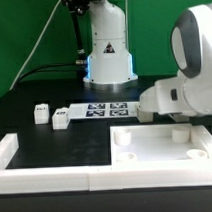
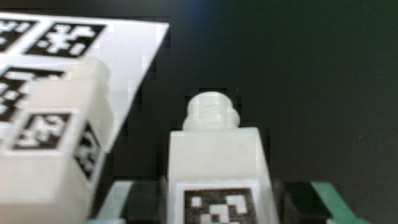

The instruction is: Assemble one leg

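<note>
My fingers (image 2: 125,207) are closed narrow on one leg (image 2: 221,170), peg end out, with another leg (image 2: 54,120) near it. In the exterior view I'm centre right, by the tray (image 1: 156,157). Risk: I grip only the tagged end, so the leg may tilt and miss its socket.

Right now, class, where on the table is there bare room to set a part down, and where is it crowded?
Free: the black table between the loose legs and the white tray-like piece, and behind those legs on the exterior view's left. Crowded: by the marker board, where the end effector holds the leg next to another leg.
</note>
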Robot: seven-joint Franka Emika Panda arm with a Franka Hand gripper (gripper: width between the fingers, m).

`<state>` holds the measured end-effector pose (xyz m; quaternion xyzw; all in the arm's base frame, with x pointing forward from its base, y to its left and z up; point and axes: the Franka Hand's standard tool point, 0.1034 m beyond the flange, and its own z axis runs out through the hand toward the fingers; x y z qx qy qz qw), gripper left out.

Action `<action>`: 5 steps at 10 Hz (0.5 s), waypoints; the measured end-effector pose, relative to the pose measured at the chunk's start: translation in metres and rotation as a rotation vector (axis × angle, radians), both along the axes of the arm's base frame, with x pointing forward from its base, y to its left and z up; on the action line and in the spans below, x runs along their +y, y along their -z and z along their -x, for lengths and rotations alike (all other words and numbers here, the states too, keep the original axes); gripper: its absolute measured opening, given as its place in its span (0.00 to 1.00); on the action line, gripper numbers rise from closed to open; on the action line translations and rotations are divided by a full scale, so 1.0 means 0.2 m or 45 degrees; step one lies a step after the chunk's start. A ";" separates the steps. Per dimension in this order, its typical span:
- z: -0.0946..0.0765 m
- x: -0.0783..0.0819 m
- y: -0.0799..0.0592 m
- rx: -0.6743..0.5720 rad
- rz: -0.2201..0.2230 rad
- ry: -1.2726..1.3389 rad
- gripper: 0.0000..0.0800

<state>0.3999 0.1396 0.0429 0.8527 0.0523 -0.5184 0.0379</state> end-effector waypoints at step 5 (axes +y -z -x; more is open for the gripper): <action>-0.07 -0.03 -0.09 -0.039 0.035 0.056 0.36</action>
